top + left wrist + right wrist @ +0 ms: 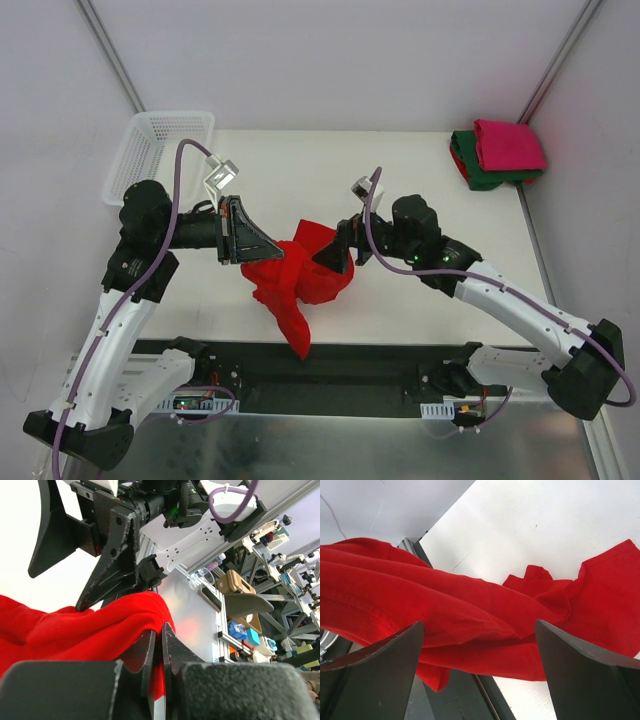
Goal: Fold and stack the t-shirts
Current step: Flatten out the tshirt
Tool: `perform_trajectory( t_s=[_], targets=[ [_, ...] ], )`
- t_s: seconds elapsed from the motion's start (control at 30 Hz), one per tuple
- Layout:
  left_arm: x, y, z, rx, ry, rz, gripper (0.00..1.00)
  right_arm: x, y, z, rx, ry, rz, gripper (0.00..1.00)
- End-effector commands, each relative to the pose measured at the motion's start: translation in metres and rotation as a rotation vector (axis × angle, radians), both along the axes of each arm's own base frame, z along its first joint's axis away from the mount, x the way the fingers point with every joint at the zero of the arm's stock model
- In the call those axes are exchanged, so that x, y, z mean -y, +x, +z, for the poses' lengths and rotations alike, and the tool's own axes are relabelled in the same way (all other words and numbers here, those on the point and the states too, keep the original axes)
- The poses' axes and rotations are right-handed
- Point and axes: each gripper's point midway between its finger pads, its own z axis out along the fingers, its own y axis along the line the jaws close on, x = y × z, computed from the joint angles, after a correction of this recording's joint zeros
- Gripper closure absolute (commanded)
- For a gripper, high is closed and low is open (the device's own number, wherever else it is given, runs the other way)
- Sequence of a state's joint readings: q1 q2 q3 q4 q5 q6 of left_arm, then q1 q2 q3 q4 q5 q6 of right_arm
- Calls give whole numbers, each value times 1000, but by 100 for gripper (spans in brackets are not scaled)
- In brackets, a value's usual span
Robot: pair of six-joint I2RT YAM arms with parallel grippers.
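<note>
Bright red crumpled cloth t-shirt (308,285): left gripper (278,256) jaws clamped on it; right gripper (335,255) jaws stood wide apart.

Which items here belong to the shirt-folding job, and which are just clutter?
Job: red t-shirt, pinched by left gripper; pink t-shirt, folded atop green t-shirt, far right corner.
Lying about: white mesh basket, far left.

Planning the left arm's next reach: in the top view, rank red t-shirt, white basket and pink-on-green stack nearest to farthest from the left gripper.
1. red t-shirt, in the left gripper, centre.
2. white basket, far left.
3. pink t-shirt atop green t-shirt, far right; too close to separate.
</note>
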State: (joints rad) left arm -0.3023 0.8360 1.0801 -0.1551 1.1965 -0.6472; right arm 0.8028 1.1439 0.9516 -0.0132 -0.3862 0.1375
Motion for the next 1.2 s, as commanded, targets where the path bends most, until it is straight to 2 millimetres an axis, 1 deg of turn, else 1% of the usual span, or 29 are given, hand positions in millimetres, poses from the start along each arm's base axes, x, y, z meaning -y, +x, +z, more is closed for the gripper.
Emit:
perform_trajectory(
  t_s=[0.0, 0.07, 0.1, 0.17, 0.2, 0.23, 0.27, 0.33, 0.37, 0.47, 0.57, 0.7, 0.8, 0.87, 0.93, 0.97, 1.1, 1.17],
  targets=[
    [1, -5, 8, 52, -18, -32, 100, 2, -9, 24, 73, -1, 27, 3],
    [1, -4, 8, 49, -17, -29, 100, 10, -5, 21, 100, -36, -7, 3],
    [1, -4, 7, 48, -16, -29, 100, 16, -8, 20, 103, -56, -19, 3],
    [2, -3, 8, 48, -16, -27, 100, 27, -2, 17, 133, -97, -64, 3],
    [2, -2, 8, 46, -16, -27, 100, 32, -2, 12, 121, -123, -82, 3],
    [2, -2, 8, 48, -16, -27, 100, 40, 2, 12, 153, -148, -113, 3],
    [2, -2, 8, 48, -16, -27, 100, 46, 2, 7, 160, -181, -120, 3],
    [2, -2, 8, 48, -16, -27, 100, 55, 5, 8, 187, -204, -153, 2],
    [2, -2, 9, 46, -16, -29, 100, 59, 5, 3, 200, -228, -149, 2],
    [2, -2, 8, 46, -16, -31, 100, 61, 2, 0, 235, -237, -125, 1],
    [2, -2, 8, 45, -16, -32, 100, 58, -2, -1, 294, -222, -73, 0],
    [2, -2, 8, 39, -15, -34, 100, 50, -6, 2, 345, -197, -5, 0],
    [2, -2, 7, 34, -15, -32, 100, 37, -17, 8, 351, -148, 89, 0],
    [2, -2, 6, 27, -14, -32, 100, 30, -20, 16, 361, -105, 113, 0],
    [2, -3, 6, 30, -15, -30, 100, 22, -25, 18, 354, -71, 158, 0],
    [2, -2, 6, 28, -15, -29, 100, 19, -24, 24, 362, -41, 159, 0],
    [2, -2, 6, 27, -15, -27, 100, 9, -26, 26, 350, -8, 195, 1],
    [2, -3, 7, 28, -16, -26, 100, 2, -24, 29, 352, 12, 204, 1]
  ],
)
